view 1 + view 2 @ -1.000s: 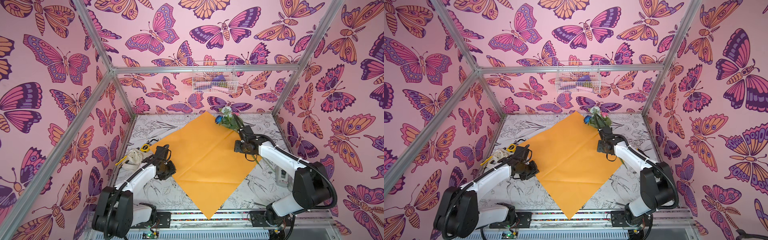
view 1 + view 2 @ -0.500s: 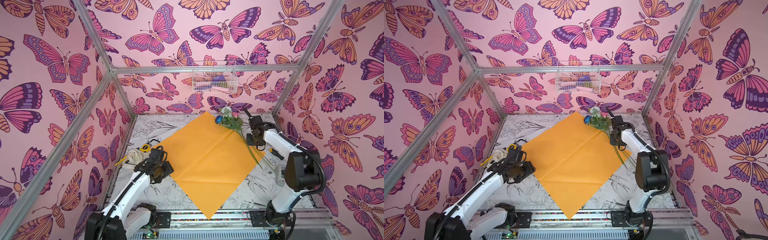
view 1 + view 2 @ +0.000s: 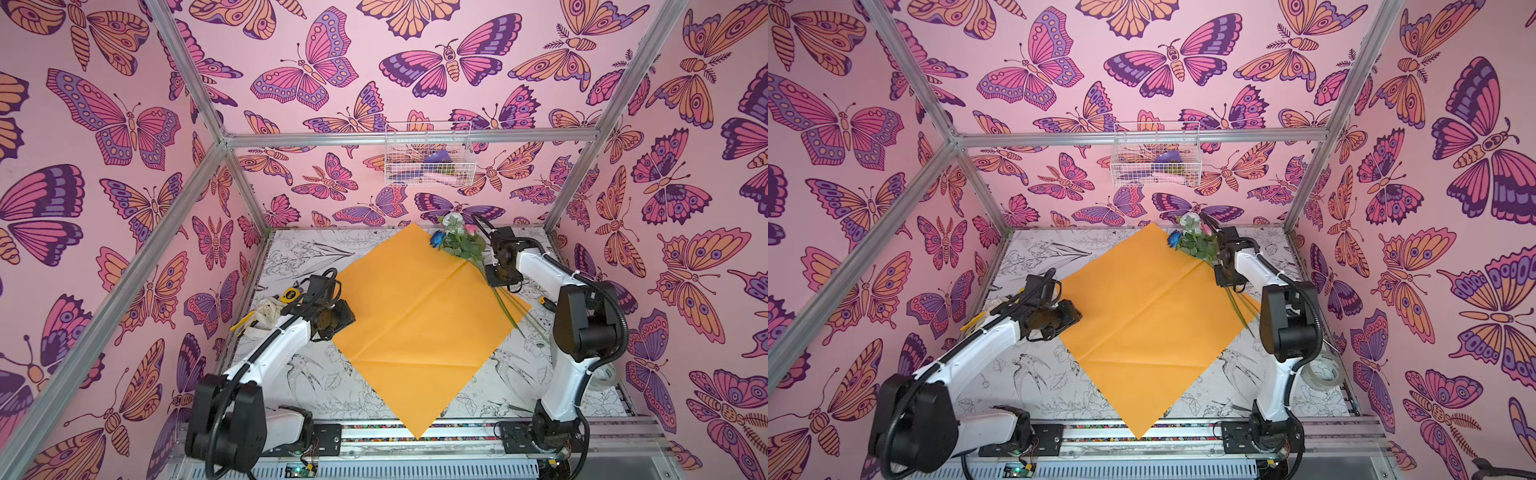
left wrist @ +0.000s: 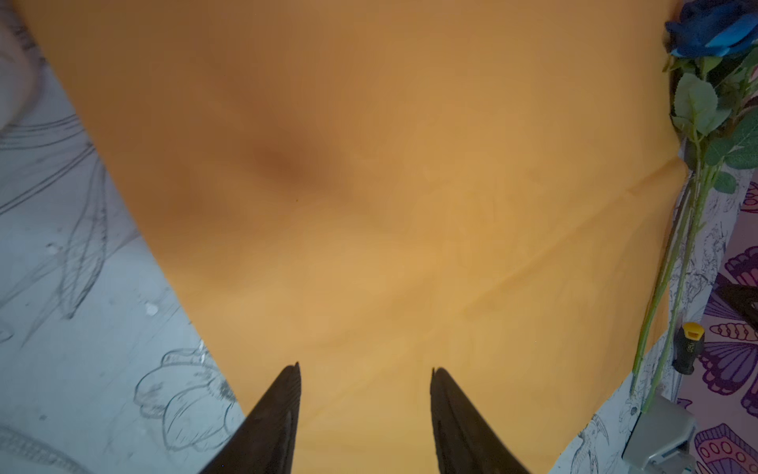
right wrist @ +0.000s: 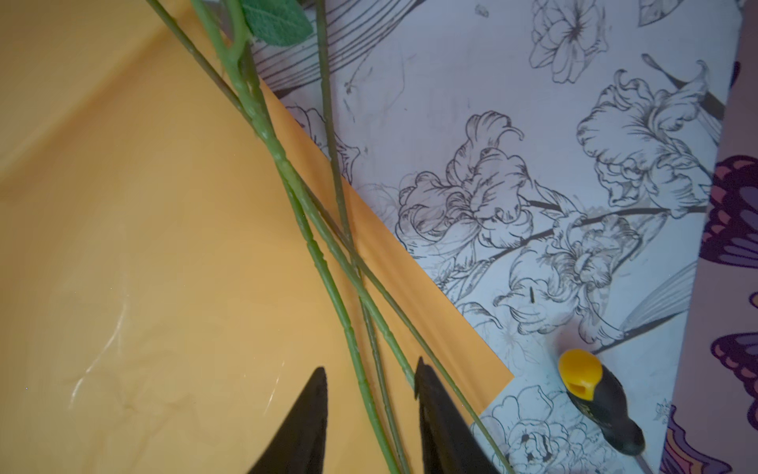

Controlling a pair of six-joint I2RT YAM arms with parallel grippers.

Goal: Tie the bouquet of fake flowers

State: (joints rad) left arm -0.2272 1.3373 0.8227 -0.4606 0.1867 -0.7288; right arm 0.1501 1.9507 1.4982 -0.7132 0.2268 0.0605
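Now right gripper [image 5: 371, 366] is straddling bouquet [image 5: 313, 244] stems, jaws part-open, not clamping; blooms are lying beyond it at paper [image 5: 143, 246] edge. Left gripper [image 4: 365, 369] is hovering half-open, empty, over paper.

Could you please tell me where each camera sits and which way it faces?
Top views: stereo pair high over the robot's bases, looking down at the orange wrapping paper; both whole arms show.
Left wrist: on the left arm, looking across the paper toward the flower stems; left gripper fingertips show, parted.
Right wrist: on the right arm, looking down at the stems crossing the paper's edge; right gripper fingertips straddle them.
Shared: both wrist views catch the yellow-and-black tool.
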